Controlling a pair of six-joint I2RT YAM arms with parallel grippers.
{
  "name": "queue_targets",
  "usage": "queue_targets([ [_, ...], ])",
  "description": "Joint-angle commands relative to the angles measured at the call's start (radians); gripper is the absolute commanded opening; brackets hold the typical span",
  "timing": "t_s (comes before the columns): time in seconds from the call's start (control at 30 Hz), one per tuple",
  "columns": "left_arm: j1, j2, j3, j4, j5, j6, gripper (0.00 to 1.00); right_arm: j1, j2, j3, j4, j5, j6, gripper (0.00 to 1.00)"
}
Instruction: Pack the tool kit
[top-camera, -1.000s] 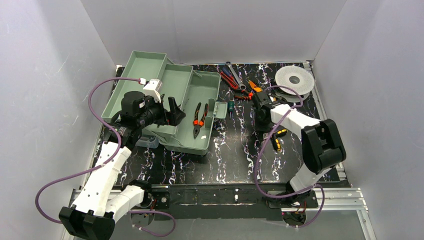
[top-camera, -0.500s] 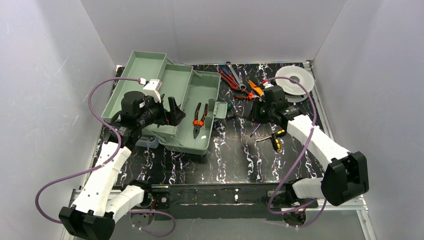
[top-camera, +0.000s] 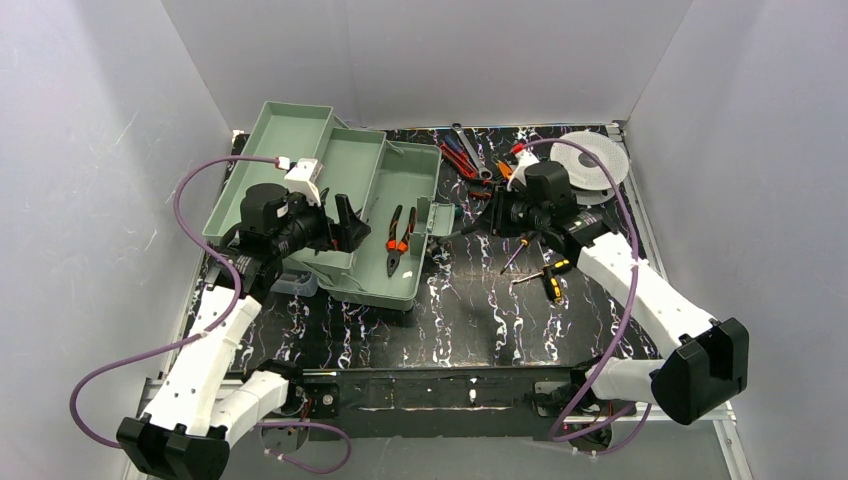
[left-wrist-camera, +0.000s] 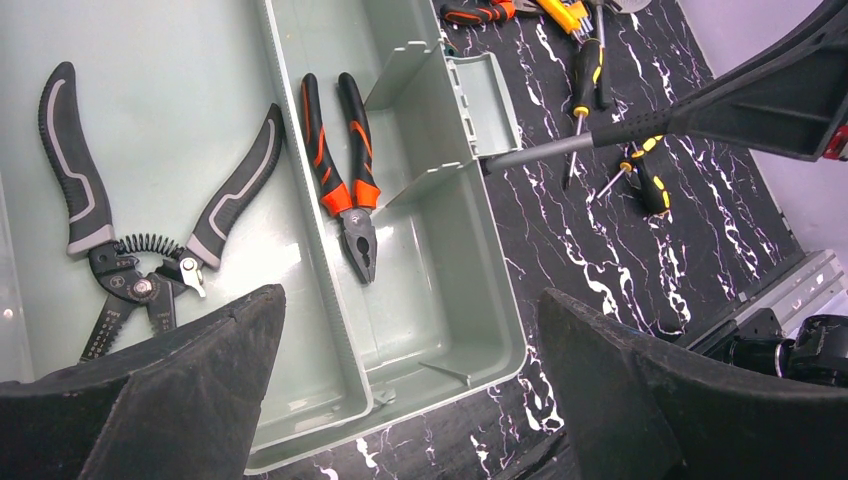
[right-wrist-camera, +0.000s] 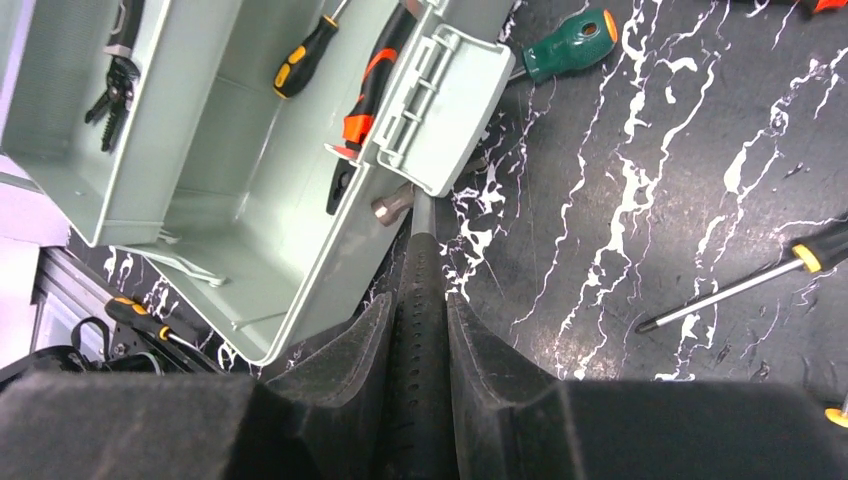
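The open green toolbox (top-camera: 412, 292) stands at the left; it holds orange pliers (left-wrist-camera: 345, 160), black wire strippers (left-wrist-camera: 140, 240) and a yellow-black screwdriver (right-wrist-camera: 305, 55). My right gripper (right-wrist-camera: 420, 300) is shut on the black handle of a hammer (right-wrist-camera: 420, 262). The hammer's head (right-wrist-camera: 392, 208) is at the box's right wall, under its latch flap (right-wrist-camera: 440, 110). In the top view the right gripper (top-camera: 505, 213) is just right of the box. My left gripper (left-wrist-camera: 408, 295) is open and empty, hovering over the box (left-wrist-camera: 450, 300); in the top view it (top-camera: 345, 225) is above the middle compartment.
A green-handled screwdriver (right-wrist-camera: 565, 45) lies right of the latch. Three screwdrivers (top-camera: 548, 278) lie on the black marbled table by the right arm. Red and orange tools (top-camera: 470, 160) and a white spool (top-camera: 590, 158) sit at the back. Grey walls enclose the table.
My right gripper has swung left from the tool pile to the toolbox's right wall, carrying the hammer. The left arm has not moved.
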Motion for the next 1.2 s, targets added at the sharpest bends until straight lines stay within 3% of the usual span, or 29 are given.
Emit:
queue_targets([
  [0.0,-0.002,-0.026,0.011,-0.017,-0.01,0.01,0.98,0.004,-0.012,0.12,-0.026,0.043,0.015,0.01],
  [0.17,-0.004,-0.025,0.011,-0.017,-0.009,0.009,0.98,0.005,0.038,0.283,-0.268,0.174,-0.018,0.01],
  [0.37,-0.003,-0.025,0.013,-0.017,-0.002,0.009,0.98,0.004,0.07,0.429,-0.428,0.3,-0.058,0.01],
  [0.43,-0.003,-0.022,0.014,-0.016,0.003,0.008,1.0,0.004,0.057,0.429,-0.393,0.313,-0.058,0.01],
  [0.57,-0.003,-0.017,0.014,-0.015,0.006,0.006,1.0,0.008,0.006,0.384,-0.204,0.197,-0.036,0.01],
  [0.7,-0.002,-0.017,0.012,-0.014,0.003,0.007,1.0,0.03,0.017,0.405,-0.111,0.212,-0.031,0.01],
  [0.93,-0.003,-0.021,0.013,-0.013,0.003,0.006,1.0,0.056,0.153,0.449,0.049,0.228,-0.002,0.01],
  [1.17,-0.003,-0.017,0.01,-0.011,-0.003,0.006,1.0,0.123,0.373,0.586,0.128,0.355,0.043,0.01],
])
